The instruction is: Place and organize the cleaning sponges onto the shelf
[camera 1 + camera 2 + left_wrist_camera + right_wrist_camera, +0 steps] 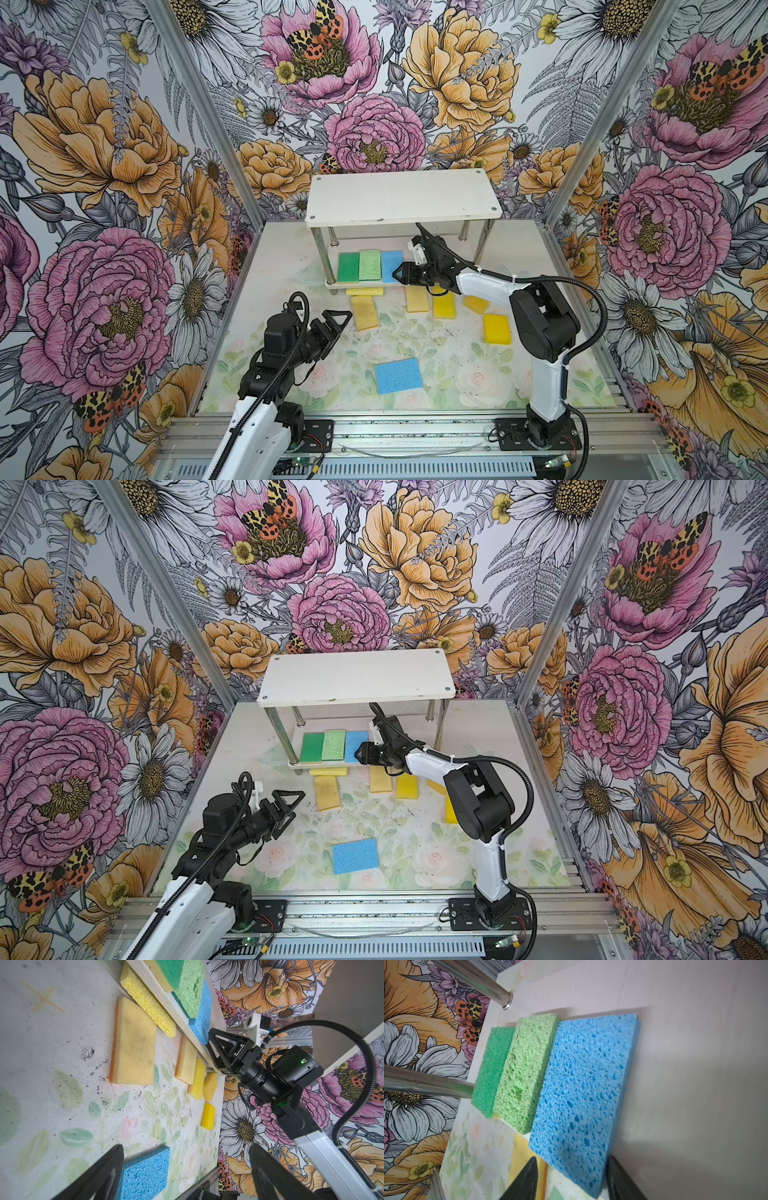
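Already on lower board (675, 1084) of shelf (401, 199), three sponges (370, 266); left claw (338, 326), right claw (397, 275) both apart.

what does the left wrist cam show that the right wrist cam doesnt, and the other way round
Only left wrist: the loose blue sponge on the table, all six yellow sponges, and the right gripper seen whole at the front edge of the shelf.
Only right wrist: long stretches of two shiny posts and the bare lower board beside the shelved sponges.
Both: the dark green sponge, light green sponge and shelved blue sponge, side by side on that board.
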You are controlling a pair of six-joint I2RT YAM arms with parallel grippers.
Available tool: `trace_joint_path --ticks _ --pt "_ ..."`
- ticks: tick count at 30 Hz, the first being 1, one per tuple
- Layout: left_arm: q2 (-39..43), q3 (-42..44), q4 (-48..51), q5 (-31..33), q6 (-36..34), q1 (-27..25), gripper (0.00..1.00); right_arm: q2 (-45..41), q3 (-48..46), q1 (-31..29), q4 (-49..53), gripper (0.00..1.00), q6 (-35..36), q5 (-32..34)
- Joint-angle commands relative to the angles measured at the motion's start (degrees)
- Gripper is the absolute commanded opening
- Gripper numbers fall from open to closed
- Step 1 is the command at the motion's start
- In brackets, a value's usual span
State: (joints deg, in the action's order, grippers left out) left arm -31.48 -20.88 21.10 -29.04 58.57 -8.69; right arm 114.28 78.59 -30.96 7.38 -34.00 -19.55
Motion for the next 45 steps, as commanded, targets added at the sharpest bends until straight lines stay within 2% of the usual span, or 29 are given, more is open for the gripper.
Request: trace_joint_path --ticks 1,6,11,14,19,24,27,30,33,38,45 --pt "0.9 1.0 -1.2 -0.9 0.6 0.5 0.95 1.5 -0.6 -0.3 7.1 0.55 1.8 3.9" --pt "1.2 1.5 -1.2 -0.9 0.4 0.4 0.95 0.0 -0.9 -0.7 7.2 0.56 2.4 5.2" --pt "0.8 2.0 -1.3 1.4 0.2 -1.8 0.96 -4.3 -3.2 -2.7 6.7 0.58 3.2 10.6" --pt "-0.7 2.1 -1.4 5.9 -0.2 -6.9 0.96 -7.2 -5.4 -5.6 4.6 0.61 3.7 16.0" --pt "-6.8 0.3 -2.5 13.5 -2.4 -18.2 0.99 -13.6 -13.3 -8.4 -2.6 0.64 0.0 20.6" --pt "-12.7 -2.3 -2.5 14.4 -5.8 -22.2 0.99 -24.6 -23.1 -10.7 -5.2 0.64 -6.2 21.5" --pt "-16.6 -3.7 -3.7 13.0 -7.5 -23.2 0.99 -30.4 -27.8 -10.5 -1.2 0.64 -11.5 14.6" --pt "-20.4 -4.0 -7.1 10.8 -7.7 -23.6 0.99 -34.0 -31.4 -10.5 3.3 0.64 -16.3 2.2" --pt "-23.1 -3.2 -11.6 9.7 -6.8 -23.7 0.99 -36.7 -37.3 -12.0 3.6 0.64 -21.6 -9.7" --pt "-28.6 -2.1 -18.7 7.9 -4.9 -24.0 0.99 -41.1 -43.2 -20.0 3.9 0.64 -25.4 -12.9" --pt "-33.6 -2.7 -23.0 8.1 -3.6 -26.1 0.99 -36.4 -43.1 -29.7 3.8 0.64 -26.4 -12.0"
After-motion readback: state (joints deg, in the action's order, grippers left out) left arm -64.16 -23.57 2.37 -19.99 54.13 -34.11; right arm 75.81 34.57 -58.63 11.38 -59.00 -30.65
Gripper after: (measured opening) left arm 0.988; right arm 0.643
